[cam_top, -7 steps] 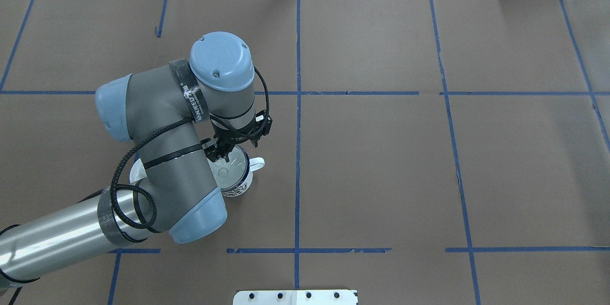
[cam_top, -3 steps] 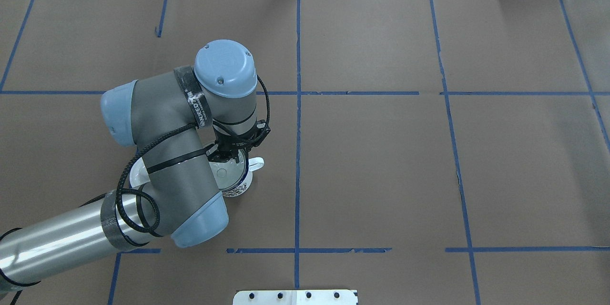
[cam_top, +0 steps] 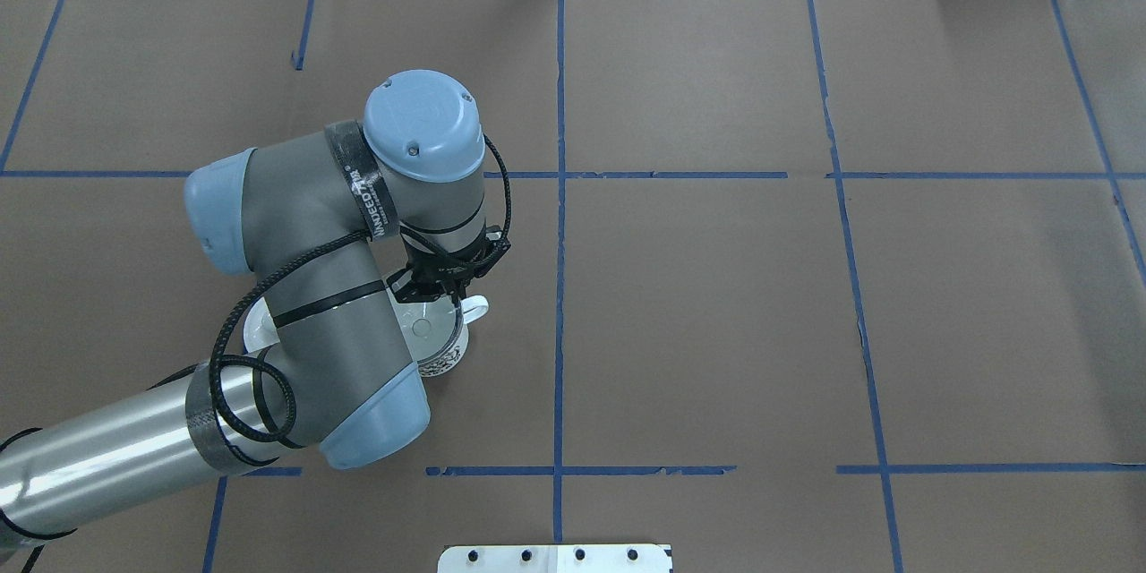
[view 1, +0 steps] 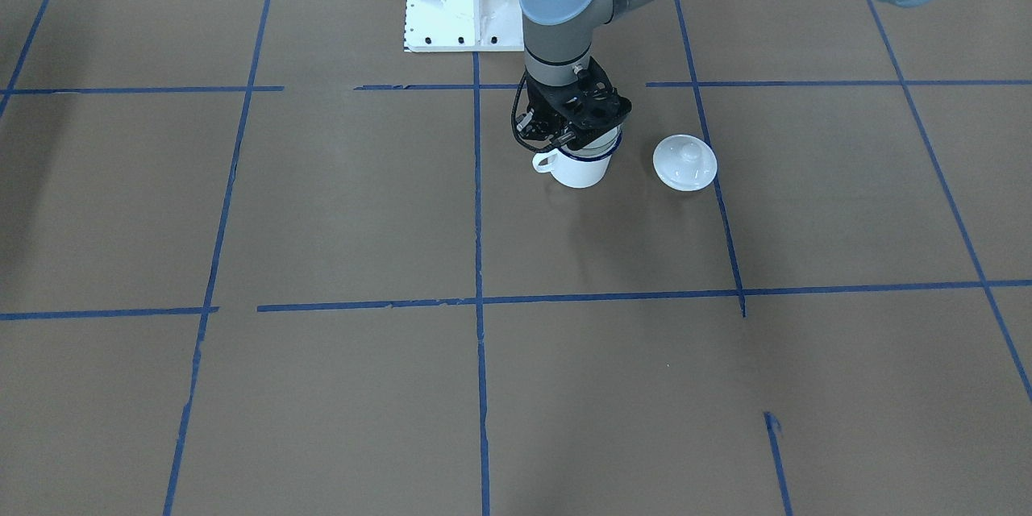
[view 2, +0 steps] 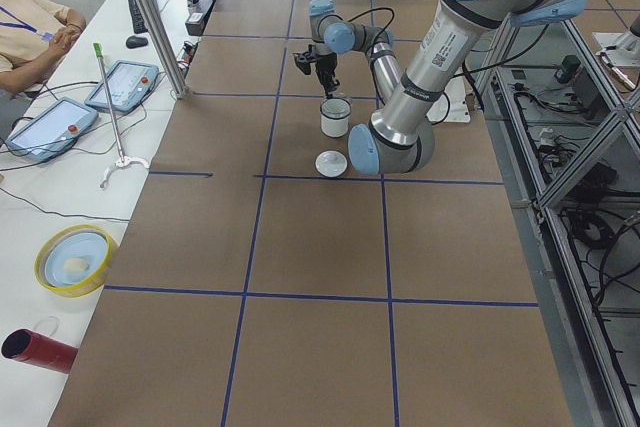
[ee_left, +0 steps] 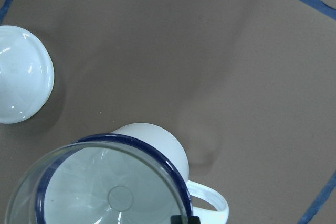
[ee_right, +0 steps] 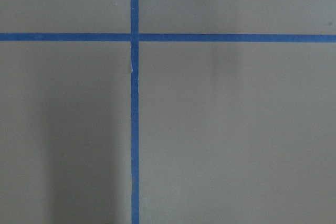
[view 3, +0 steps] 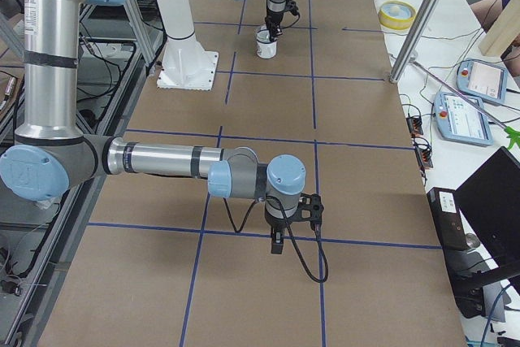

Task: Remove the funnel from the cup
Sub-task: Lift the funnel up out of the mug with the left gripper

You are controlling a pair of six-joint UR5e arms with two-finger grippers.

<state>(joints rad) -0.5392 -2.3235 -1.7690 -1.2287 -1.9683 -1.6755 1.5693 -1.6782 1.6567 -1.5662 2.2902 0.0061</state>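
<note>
Seated in the white blue-rimmed enamel mug [ee_left: 152, 139], the clear plastic funnel [ee_left: 100, 192] is revealed plainly wrist-side only (in the grip of the left end effector [cam_top: 433, 295]).

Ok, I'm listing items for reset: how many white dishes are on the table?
2: the cup holding the funnel, below the left gripper; the domed lid beside it, apart. None appear hidden.

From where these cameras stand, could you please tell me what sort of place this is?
Most likely a robotics lab's test cell. What shows it: a brown paper-covered table gridded with blue tape, a grey-and-blue jointed robot arm working over it, and grey touchscreen teach pendants on the white side bench.
</note>
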